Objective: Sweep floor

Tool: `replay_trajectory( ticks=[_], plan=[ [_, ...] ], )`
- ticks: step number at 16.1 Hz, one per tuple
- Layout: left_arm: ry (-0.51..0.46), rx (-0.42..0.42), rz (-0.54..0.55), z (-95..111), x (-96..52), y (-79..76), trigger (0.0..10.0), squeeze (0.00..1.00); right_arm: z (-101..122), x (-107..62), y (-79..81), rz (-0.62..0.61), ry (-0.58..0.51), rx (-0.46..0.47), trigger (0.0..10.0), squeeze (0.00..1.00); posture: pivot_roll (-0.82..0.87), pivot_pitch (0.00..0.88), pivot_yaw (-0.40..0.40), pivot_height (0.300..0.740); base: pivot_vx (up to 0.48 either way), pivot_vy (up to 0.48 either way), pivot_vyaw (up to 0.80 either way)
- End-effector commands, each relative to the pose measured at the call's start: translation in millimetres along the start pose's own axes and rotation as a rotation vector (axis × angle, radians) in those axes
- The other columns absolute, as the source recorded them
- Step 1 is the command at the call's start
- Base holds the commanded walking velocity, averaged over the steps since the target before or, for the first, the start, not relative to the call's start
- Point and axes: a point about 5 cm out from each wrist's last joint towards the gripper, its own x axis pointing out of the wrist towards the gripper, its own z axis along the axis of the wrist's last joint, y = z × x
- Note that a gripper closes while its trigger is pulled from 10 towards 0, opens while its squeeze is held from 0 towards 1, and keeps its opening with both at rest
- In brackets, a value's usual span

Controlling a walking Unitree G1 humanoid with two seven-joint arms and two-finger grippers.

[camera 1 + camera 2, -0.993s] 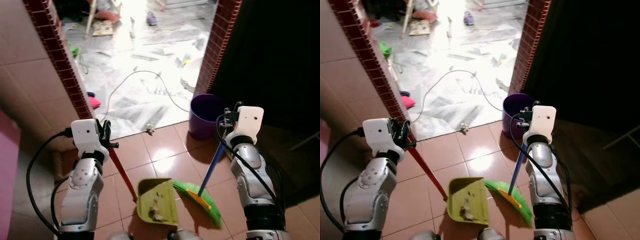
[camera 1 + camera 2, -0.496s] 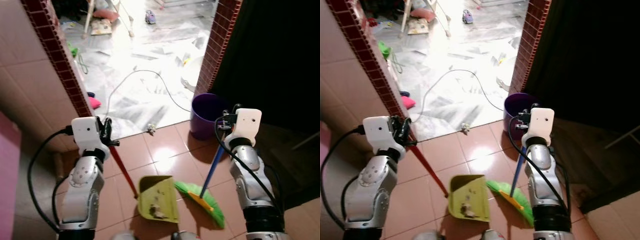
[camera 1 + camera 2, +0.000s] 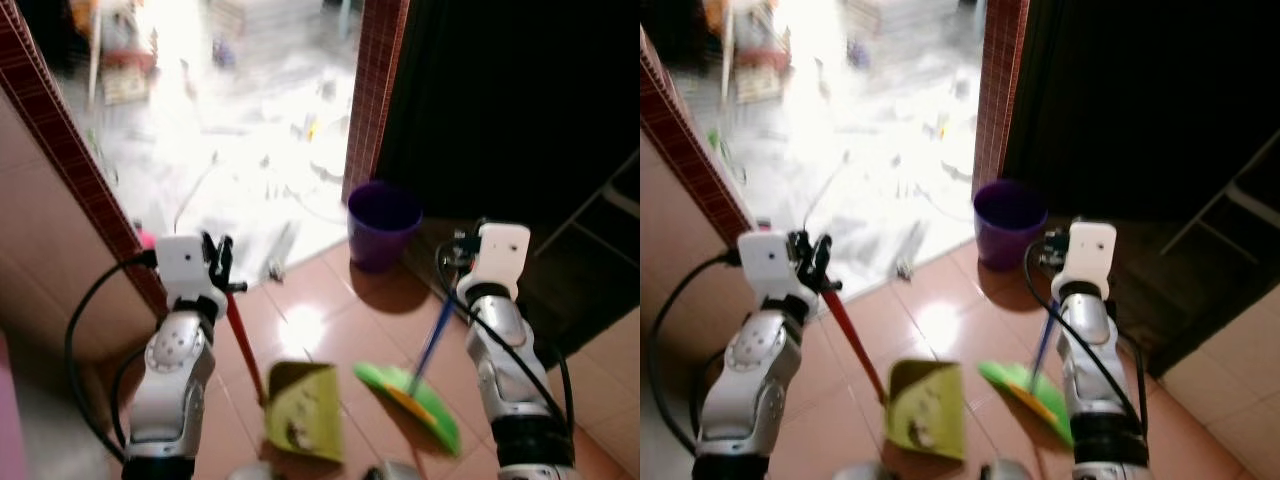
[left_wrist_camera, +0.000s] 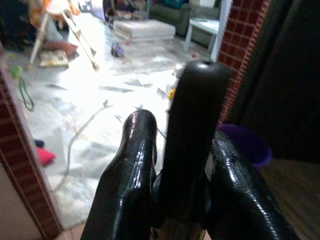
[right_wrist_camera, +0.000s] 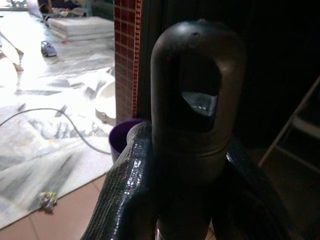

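At the lower middle of the left eye view, on the reddish tiled floor [image 3: 320, 300], lie the task's things: our green dustpan [image 3: 303, 423] with a small clump of dirt in it, and just to its right our green broom head [image 3: 412, 400] with an orange band. The whole view is blurred, so finer detail is lost.

Our left claw [image 4: 176, 185] sits at the left centre of the frame, its two black fingers [image 4: 131, 175] clamped tight on the black top end of the dustpan's red handle [image 3: 243, 345], which slants down to the pan. Our right claw [image 5: 187, 200] is at the right centre, its fingers [image 5: 125, 195] pressed against the black looped end cap of the broom's blue handle [image 3: 433, 340], which runs down and to the left to the broom head.

Above and between our arms, near the middle of the frame, stands a purple bucket [image 3: 381, 224] beside a red brick-tiled pillar [image 3: 372, 90]. A second brick-tiled edge [image 3: 70, 170] runs down the left side. Between them, across the upper left, spreads a bright marble floor [image 3: 220, 130] with a thin cable [image 5: 55, 117] and scattered small items on it.

We can read no brand, label or writing on any of these things.
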Motion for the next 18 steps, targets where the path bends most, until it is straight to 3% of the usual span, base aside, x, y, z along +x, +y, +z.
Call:
replay_trajectory(
  ticks=[1,4,7,14,18],
  plan=[
    [-0.08,0.024,0.007,14.6,1.7,1.7,10.0,0.0,2.7,2.1,7.5,0.012,-0.009,0.004,10.0,0.0,-0.03,0.0,0.027,0.74,0.0,0.0,-0.59],
    [-0.094,0.002,-0.03,9.3,0.7,-4.2,10.0,0.0,-3.7,4.1,6.8,-0.015,-0.001,-0.002,10.0,0.0,-0.03,0.0,0.039,0.74,0.0,0.0,-0.58],
    [-0.122,0.036,-0.007,8.8,0.4,-5.9,10.0,0.0,-6.0,1.1,-0.2,-0.037,-0.022,-0.012,10.0,0.0,-0.05,0.0,0.047,0.74,0.0,0.0,-0.74],
    [-0.249,0.049,0.107,35.5,11.9,18.9,10.0,0.0,-18.0,-16.3,2.1,0.033,0.0,-0.024,10.0,0.0,-0.08,0.0,0.05,0.74,0.0,0.0,-0.8],
    [-0.301,0.066,0.12,49.6,17.1,20.2,10.0,0.0,-15.6,-17.1,6.5,0.073,-0.007,-0.01,10.0,0.0,-0.08,0.0,0.06,0.74,0.28,0.0,-0.4]
  ],
)
